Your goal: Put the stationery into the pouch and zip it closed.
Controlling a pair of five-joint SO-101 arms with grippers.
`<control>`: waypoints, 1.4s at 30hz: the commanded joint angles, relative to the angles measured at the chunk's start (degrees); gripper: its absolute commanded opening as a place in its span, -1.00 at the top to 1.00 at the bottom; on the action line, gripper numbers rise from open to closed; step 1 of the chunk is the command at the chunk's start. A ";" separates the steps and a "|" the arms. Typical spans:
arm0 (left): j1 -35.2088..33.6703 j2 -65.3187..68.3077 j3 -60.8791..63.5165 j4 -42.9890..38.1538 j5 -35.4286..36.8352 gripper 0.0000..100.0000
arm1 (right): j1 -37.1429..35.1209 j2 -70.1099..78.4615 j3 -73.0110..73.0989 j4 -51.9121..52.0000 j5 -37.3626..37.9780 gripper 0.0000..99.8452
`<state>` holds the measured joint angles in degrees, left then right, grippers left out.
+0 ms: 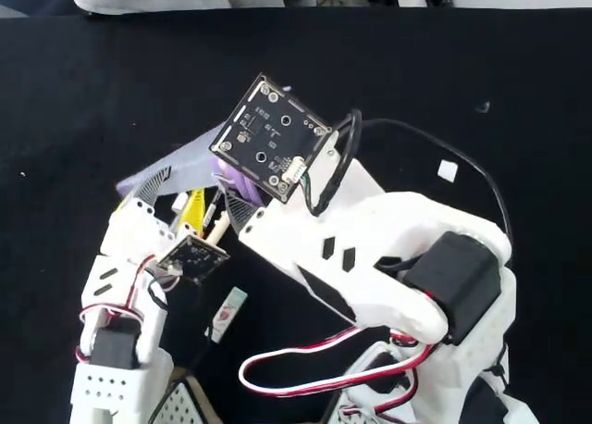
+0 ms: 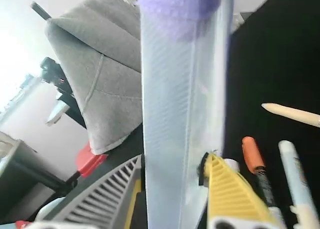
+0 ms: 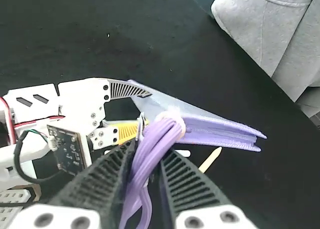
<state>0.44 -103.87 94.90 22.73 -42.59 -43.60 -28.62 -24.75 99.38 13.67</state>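
My left gripper is pinched on the flat, translucent lilac plastic zip pouch, which it holds up on edge over the black cloth-covered table. My right gripper is clamped on the pouch's soft purple cord loop. I judge the pouch light, floppy and slick, so I'd grip the stiffer zip seam, not the film. An orange-capped marker, a white pen and a cream pointed stick lie just beside it.
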 commanded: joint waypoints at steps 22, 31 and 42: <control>-3.82 -0.44 2.24 -8.70 -5.45 0.42 | -0.62 -1.80 1.80 1.85 2.73 0.98; -3.74 -0.53 1.80 -9.05 -13.71 0.27 | 3.96 -1.80 4.79 1.85 17.67 0.98; -6.90 -0.53 -1.98 -8.88 -26.81 0.27 | 3.16 -11.12 11.82 1.85 26.64 0.98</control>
<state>-4.66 -103.87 95.60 13.85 -68.26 -37.45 -35.82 -13.93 99.38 40.48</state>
